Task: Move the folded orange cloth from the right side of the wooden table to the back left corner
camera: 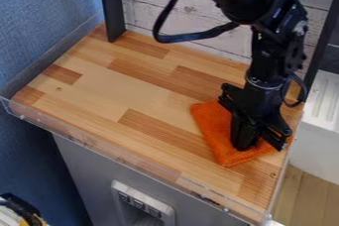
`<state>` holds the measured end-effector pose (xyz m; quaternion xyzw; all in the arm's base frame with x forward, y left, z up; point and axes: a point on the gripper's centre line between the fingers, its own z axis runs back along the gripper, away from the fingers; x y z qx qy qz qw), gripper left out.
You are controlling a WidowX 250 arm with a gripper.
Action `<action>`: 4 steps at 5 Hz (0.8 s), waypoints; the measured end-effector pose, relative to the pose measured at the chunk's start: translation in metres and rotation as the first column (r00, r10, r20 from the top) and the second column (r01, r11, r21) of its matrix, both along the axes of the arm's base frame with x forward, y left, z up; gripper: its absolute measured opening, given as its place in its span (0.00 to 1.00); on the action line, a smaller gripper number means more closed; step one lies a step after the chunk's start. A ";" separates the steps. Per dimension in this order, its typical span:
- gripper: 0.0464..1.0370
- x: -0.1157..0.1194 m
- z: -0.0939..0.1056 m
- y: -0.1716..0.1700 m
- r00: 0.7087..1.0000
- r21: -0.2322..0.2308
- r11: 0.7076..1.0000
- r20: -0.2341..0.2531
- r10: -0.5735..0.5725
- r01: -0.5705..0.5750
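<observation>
A wide wooden tabletop (99,86) with light and dark brown blocks fills most of the middle. A big black metal robot arm (265,61) hangs down from the upper right. Under it, at the lower right of the frame, lies an orange cloth (213,128), close to the right edge of the tabletop. The small black gripper (244,144) is right over the cloth. I can't tell if the jaws are open or closed, or if they pinch it. If they push too low, the cloth could bunch up; a sideways push could slide it off that edge.
</observation>
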<state>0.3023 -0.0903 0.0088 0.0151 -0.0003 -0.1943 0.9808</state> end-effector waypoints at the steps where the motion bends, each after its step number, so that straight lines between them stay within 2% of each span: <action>1: 0.02 0.008 -0.001 0.029 0.999 -0.015 0.999 0.015 0.042 -0.042; 4: 0.02 0.018 0.000 0.150 0.968 -0.043 0.968 0.022 0.248 -0.247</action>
